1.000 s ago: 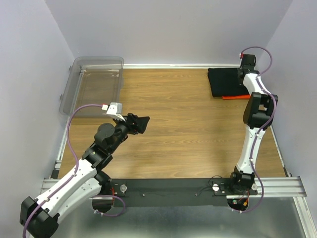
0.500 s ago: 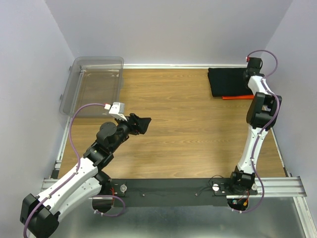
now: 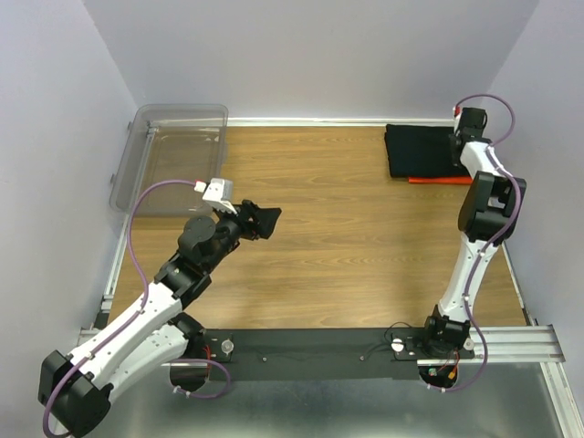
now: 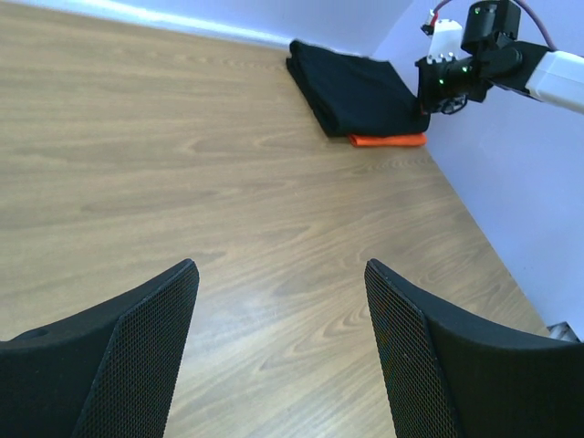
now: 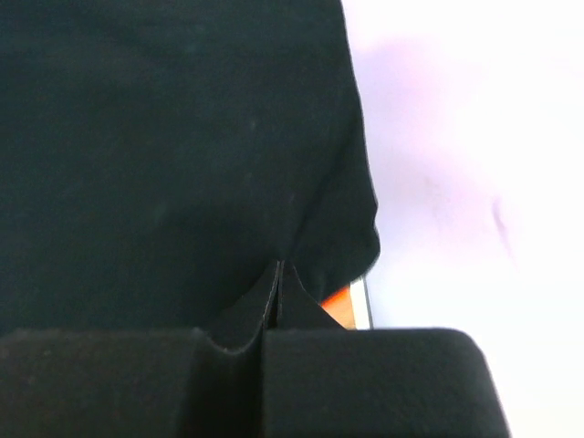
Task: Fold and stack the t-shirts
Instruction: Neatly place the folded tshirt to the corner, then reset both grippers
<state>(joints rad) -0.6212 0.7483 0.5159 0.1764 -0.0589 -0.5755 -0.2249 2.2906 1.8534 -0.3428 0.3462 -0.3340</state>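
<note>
Right end effector (image 5: pixel 278 274) pinching black t-shirt (image 5: pixel 164 137), folded flat

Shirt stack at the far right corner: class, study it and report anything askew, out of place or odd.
Only a slight mismatch: the folded black t-shirt lies on the orange t-shirt, whose edge shows as a thin strip along the stack's near side, so the edges are not flush. Nothing else stands out.
</note>
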